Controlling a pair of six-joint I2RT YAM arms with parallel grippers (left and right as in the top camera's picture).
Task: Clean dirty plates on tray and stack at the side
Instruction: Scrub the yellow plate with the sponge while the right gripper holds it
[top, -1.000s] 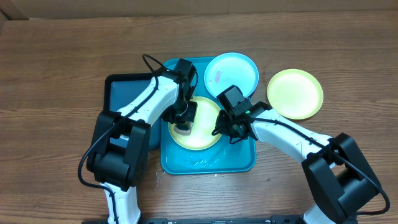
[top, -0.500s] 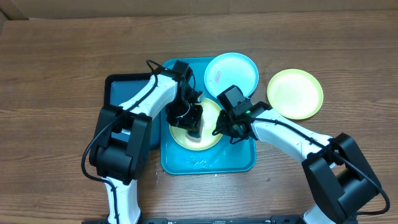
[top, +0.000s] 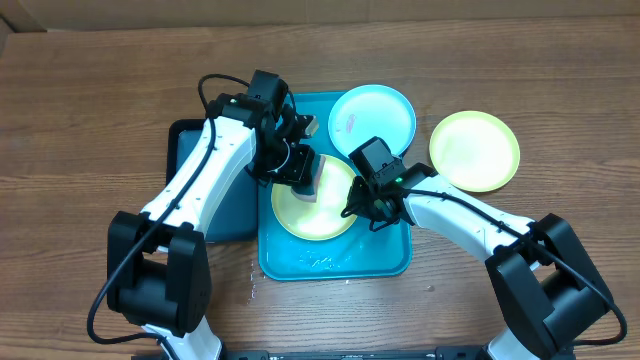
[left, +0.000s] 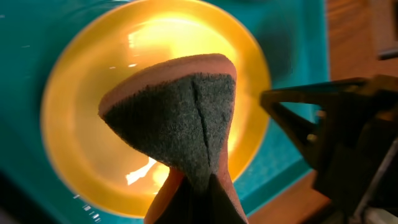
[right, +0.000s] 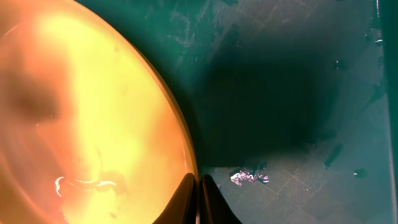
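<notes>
One yellow-green plate (top: 315, 210) lay flat in the turquoise tray (top: 335, 262), towards its left half, its pale centre wet and glinting. The right gripper (right: 198, 199) had its jaws drawn almost together on the right edge of that plate's rim, which ran in between the two fingertips. Above the plate's far left part, the left gripper (top: 298, 170) had its jaws pinched tight on a sponge (left: 180, 118), pink with a dark grey scouring face and folded by the squeeze. The sponge hung over the plate's centre, though the blurred wrist view did not settle whether it touched the surface. The light blue plate (top: 372, 118), bearing a small pink smear, sat at the tray's far right corner, overlapping the rim. The second yellow-green plate (top: 474, 150) rested on the wooden table (top: 90, 110) to the right of the tray, apart from it. A dark tray (top: 195, 170) lay against the turquoise tray's left side.
</notes>
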